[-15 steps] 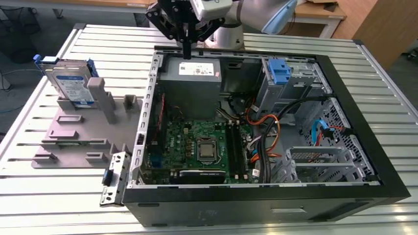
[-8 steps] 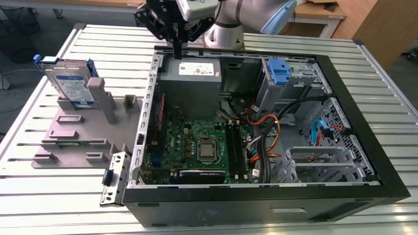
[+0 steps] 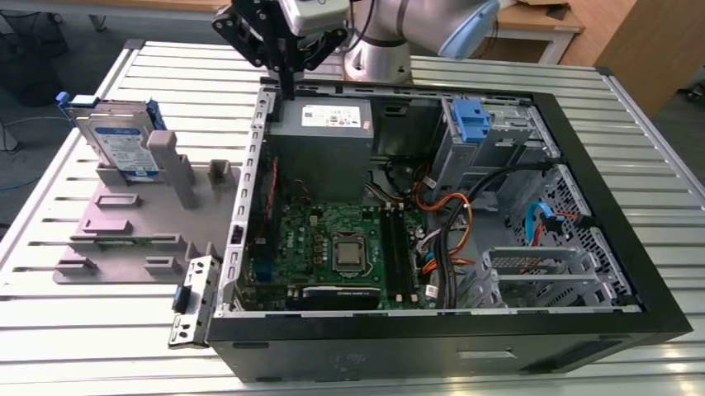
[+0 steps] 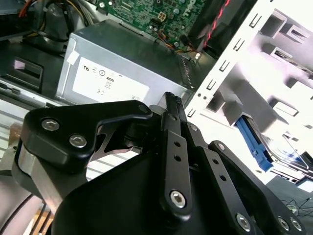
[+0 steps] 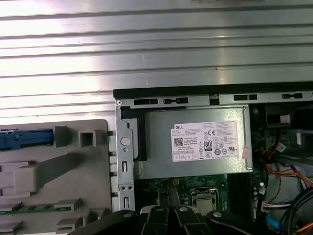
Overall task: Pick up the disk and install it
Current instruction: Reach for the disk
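Your gripper [image 3: 289, 82] hangs over the back corner of the open computer case [image 3: 617, 190], on the exterior view's left side of it, just above the rim and next to the grey power supply [image 3: 325, 132]. In the second wrist view you can see its fingers [image 4: 171, 103] pressed together with nothing between them, so it is clenched on empty air. The disk [image 3: 115, 140] is not in the case: it stands on edge in a grey holder [image 3: 132, 206] on the slatted metal table [image 3: 66, 330], just beside the case on the exterior view's left, with its label facing outward and its blue frame showing along the edges. You are near it but clearly apart from it, with the case wall between the two. In the first wrist view the power supply [image 5: 195, 147] lies almost straight below you, and the holder [image 5: 58, 166] sits off to one side with the disk's blue edge [image 5: 24, 138] showing. Inside the case, a bare blue bracket [image 3: 470, 122] sits in the drive bay at the far corner, and the green circuit board [image 3: 330, 239] lies flat on the case floor.
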Robot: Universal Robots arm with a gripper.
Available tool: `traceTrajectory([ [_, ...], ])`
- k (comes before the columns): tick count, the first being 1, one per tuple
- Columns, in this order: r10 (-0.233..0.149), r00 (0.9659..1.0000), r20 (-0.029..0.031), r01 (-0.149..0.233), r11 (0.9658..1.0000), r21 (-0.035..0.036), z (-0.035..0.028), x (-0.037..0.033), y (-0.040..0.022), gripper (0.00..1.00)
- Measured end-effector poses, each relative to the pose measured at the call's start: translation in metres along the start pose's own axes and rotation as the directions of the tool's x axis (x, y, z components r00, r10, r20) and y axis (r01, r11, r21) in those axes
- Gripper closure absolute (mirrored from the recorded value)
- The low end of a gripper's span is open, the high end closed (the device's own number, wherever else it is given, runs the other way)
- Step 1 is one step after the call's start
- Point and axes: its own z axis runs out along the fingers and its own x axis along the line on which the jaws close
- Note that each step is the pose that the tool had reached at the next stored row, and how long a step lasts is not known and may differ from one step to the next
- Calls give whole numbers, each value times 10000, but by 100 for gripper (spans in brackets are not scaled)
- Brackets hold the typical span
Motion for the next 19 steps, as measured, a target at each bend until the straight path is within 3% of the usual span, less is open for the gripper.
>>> traceTrajectory([
  [9,0,10000,0,0,10000,1,3,146,-11,89],
  [19,-1,10000,0,1,10000,0,3,164,-13,89],
])
